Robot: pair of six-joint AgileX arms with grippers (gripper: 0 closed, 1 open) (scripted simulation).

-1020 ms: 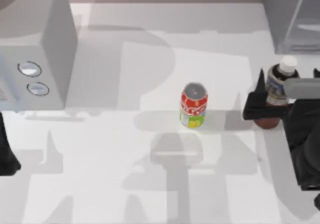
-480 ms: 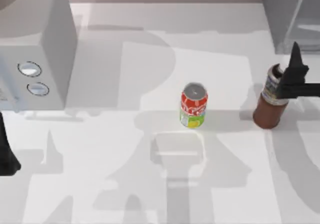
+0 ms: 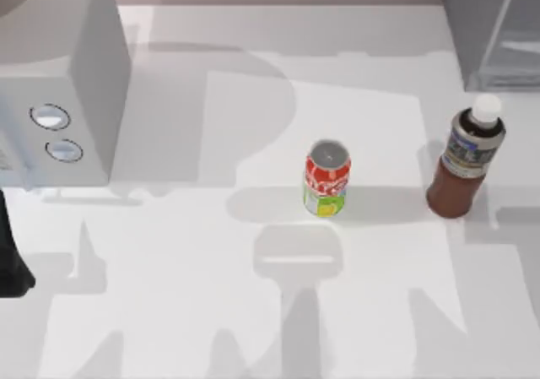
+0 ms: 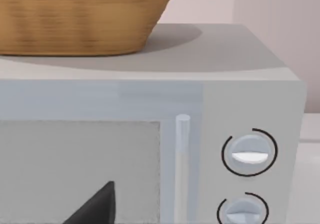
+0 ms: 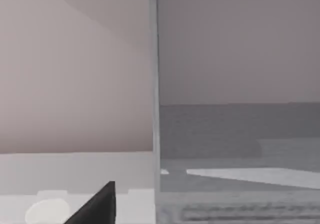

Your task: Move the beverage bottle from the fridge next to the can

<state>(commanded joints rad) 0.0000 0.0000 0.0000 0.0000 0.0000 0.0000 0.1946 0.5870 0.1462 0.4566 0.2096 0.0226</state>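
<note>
The beverage bottle (image 3: 464, 164), reddish-brown with a white cap and a dark label band, stands upright on the table to the right of the can (image 3: 326, 178), with a gap between them. The can is red above, yellow-green below, with a silver top. The grey fridge (image 3: 498, 33) sits at the back right corner, just behind the bottle. Nothing holds the bottle. My right gripper's dark fingertip (image 5: 97, 206) shows in the right wrist view, facing the fridge's glassy panel (image 5: 235, 109), with nothing against it. My left arm (image 3: 8, 265) is parked at the table's left edge.
A white box with two round knobs (image 3: 59, 83) stands at the back left. In the left wrist view its front (image 4: 150, 154) is close, with a woven basket (image 4: 80, 14) on top and my left gripper's fingertip (image 4: 95, 206) before it.
My right gripper has let go of the bottle and pulled away to the right, out of the top view. The bottle stays upright where it was set.
</note>
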